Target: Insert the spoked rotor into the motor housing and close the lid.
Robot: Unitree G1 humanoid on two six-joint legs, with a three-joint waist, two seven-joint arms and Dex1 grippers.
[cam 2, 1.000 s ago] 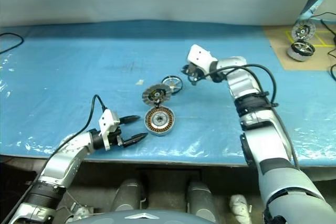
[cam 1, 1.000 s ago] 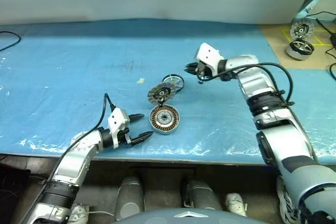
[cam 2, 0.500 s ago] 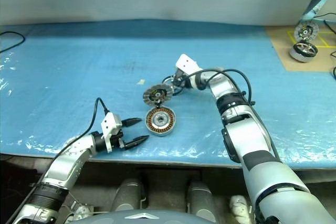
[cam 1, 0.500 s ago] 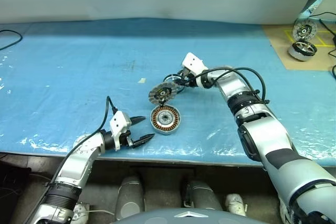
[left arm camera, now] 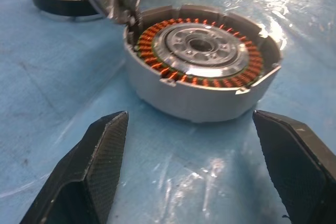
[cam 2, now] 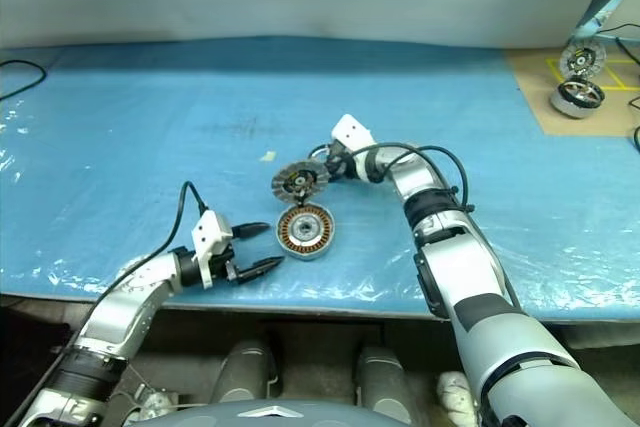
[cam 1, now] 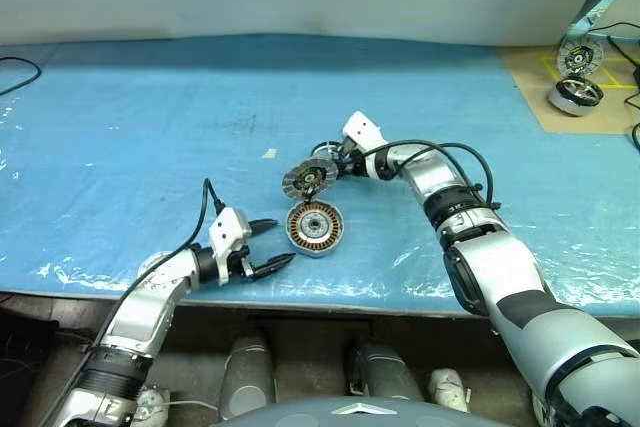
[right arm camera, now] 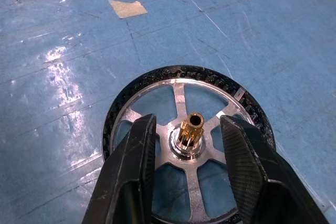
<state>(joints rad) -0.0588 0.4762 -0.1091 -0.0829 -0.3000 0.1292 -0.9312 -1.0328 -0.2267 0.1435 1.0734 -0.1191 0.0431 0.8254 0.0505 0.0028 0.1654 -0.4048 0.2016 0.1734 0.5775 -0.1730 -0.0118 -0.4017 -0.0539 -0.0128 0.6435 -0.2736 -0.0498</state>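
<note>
The spoked rotor [right arm camera: 181, 95] lies flat on the blue sheet, black rim and silvery spokes around a brass-tipped hub. My right gripper [right arm camera: 188, 124] hangs low over it, open, one finger on each side of the hub with a gap left to it. Just in front of the rotor [cam 1: 327, 152] the lid [cam 1: 308, 178] stands up on its hinge, segmented face showing. Below it lies the motor housing [cam 1: 314, 228], copper windings up. My left gripper [cam 1: 282, 241] is open, level with the housing [left arm camera: 202, 72] on its left side, a short way off it.
A second motor [cam 1: 573, 94] with an upright disc [cam 1: 577, 57] sits on a brown board at the far right. A small tan scrap [cam 1: 268, 154] lies left of the lid. A black cable [cam 1: 15, 72] curls at the far left. The table's front edge runs just in front of my left gripper.
My right gripper has come down and to the left, from above and right of the rotor to straddling its hub. The left arm has stayed where it was.
</note>
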